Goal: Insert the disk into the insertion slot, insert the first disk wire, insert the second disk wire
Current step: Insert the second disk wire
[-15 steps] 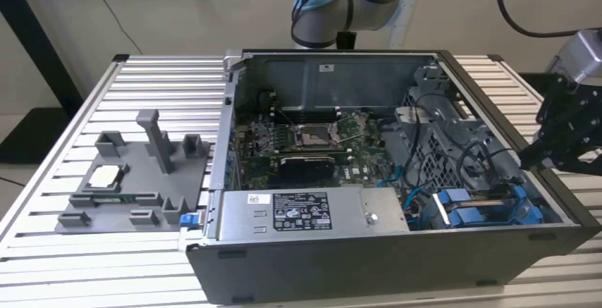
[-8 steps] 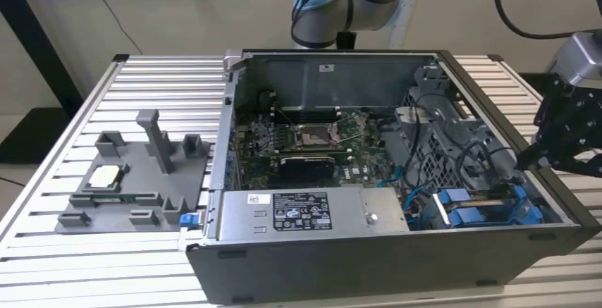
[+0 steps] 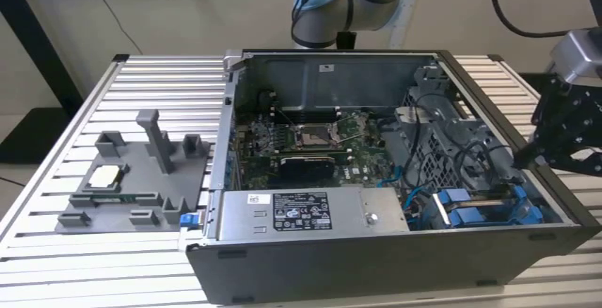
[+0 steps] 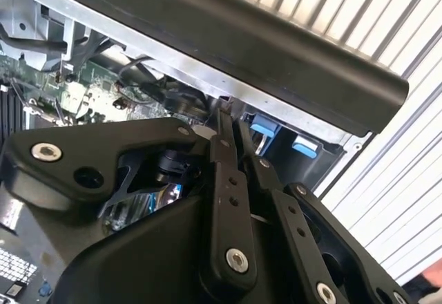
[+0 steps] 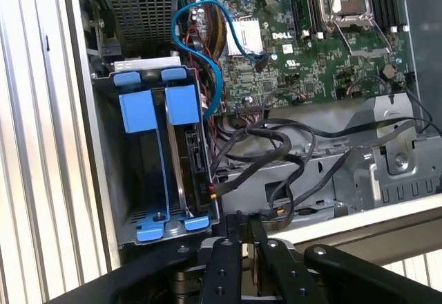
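The disk [image 5: 181,173] (clipped in its blue carrier) is seen standing on edge inside the insertion slot [image 5: 131,179], the dark grey bay at a corner of the open computer case [image 3: 376,266]; blue tabs [image 3: 480,209] mark it in the exterior view, toward that view's right. Black wires [image 5: 276,152] are draped just beside the bay, and a blue cable [image 5: 200,34] is looped over the green motherboard [image 5: 331,48]. The gripper [image 5: 245,224] is held above the case edge, near the bay, its fingers [image 4: 224,159] nearly closed. The case is borne by a ribbed counter [image 3: 160,75], beside a grey fixture [image 3: 132,174].
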